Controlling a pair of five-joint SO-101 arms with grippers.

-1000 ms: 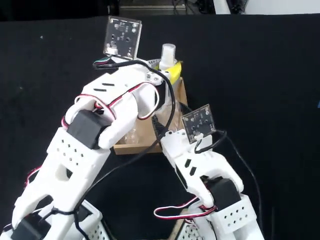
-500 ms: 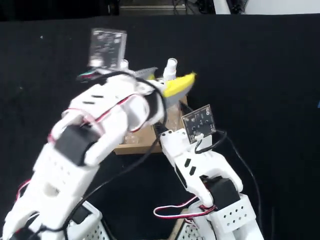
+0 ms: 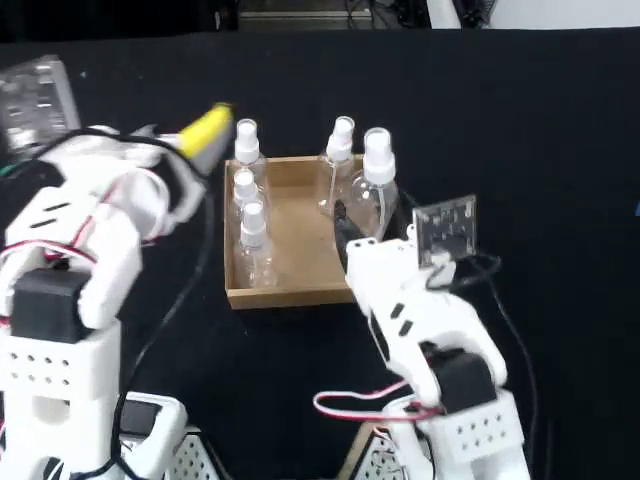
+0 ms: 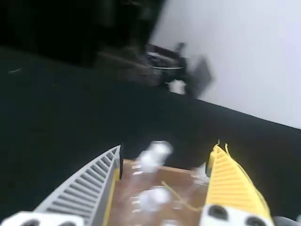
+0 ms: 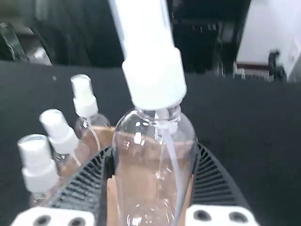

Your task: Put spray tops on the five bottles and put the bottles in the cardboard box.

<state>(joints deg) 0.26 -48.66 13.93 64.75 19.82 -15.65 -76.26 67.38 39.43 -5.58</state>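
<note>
Capped bottle [image 3: 377, 190] clamped in right gripper [image 5: 151, 176] at cardboard box [image 3: 285, 295] right edge, likely for lowering in; left gripper [image 4: 167, 162] spread wide, empty, left of box.

**Left arm** [image 3: 90, 240]: white printed shells, black servo blocks, a perforated base link, and red, white and black leads looping outside.

**Left gripper** [image 4: 167, 148]: one pale grey ribbed finger [image 4: 89, 186] and one yellow finger [image 4: 230, 181], with dark screw holes at the roots.

**Right arm** [image 3: 425, 320]: the same white shells, slotted, with a black servo, a red-and-white lead and a black cable.

**Right gripper** [image 5: 153, 150]: black ribbed fingers [image 5: 82, 186] on white mounts.

Each wrist carries a square grey camera board [image 3: 445, 228].
</note>
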